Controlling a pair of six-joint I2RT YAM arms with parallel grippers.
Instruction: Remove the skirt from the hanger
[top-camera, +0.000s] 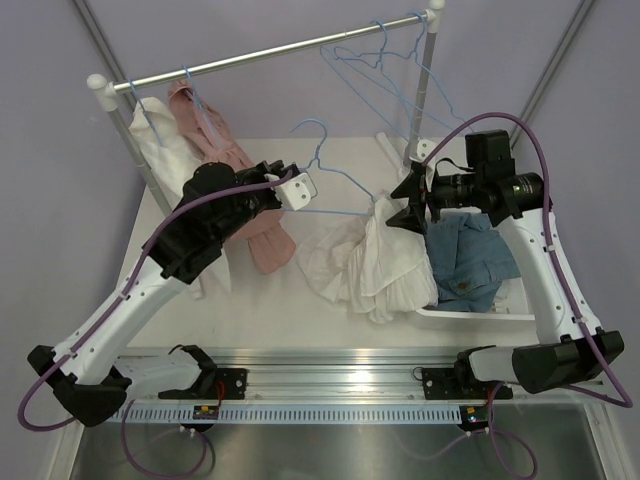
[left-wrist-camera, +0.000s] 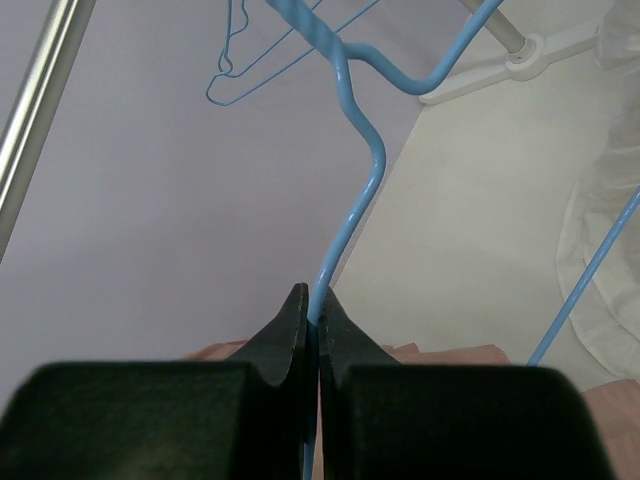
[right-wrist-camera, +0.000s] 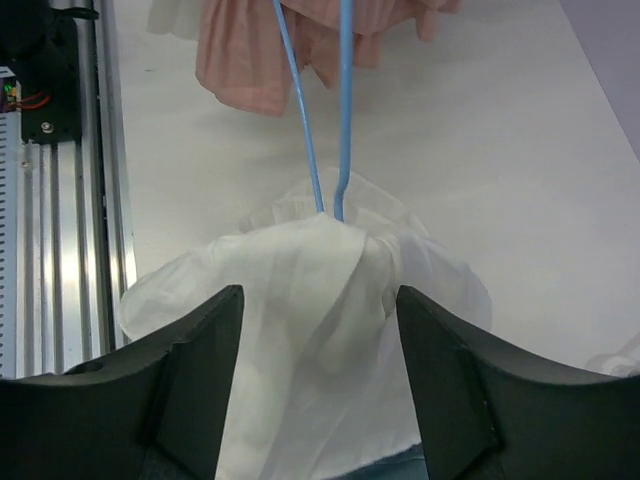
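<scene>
You are working on one white skirt (top-camera: 375, 265), which is hanging bunched above the table (top-camera: 260, 310) in front of the rack's (top-camera: 270, 55) right post. It is clinging to one end of a blue hanger (right-wrist-camera: 345, 100), whose wire is running into the gathered cloth. Your left gripper (left-wrist-camera: 314, 305) is clenching that hanger's wire below the hook, in front of the rack's middle. Your right gripper (right-wrist-camera: 318, 295) is straddling the bunched cloth, jaws spread and pinching nothing. As I read it, you are lining up the grasp, and the skirt is not yet coming off. The next move is asking you to close the right jaws on the cloth near where the wire enters. Then draw the cloth along the wire and away from the left grip while that grip is keeping the hanger steady. Counting outward, at least two empty hangers (top-camera: 383, 50) are overlapping at the rack's right end. One white garment (top-camera: 165, 145) and one pink garment (top-camera: 215, 140) are hanging at its left end. One bin (top-camera: 470, 315) holding one denim piece (top-camera: 465, 255) is sitting in front of the right post.
</scene>
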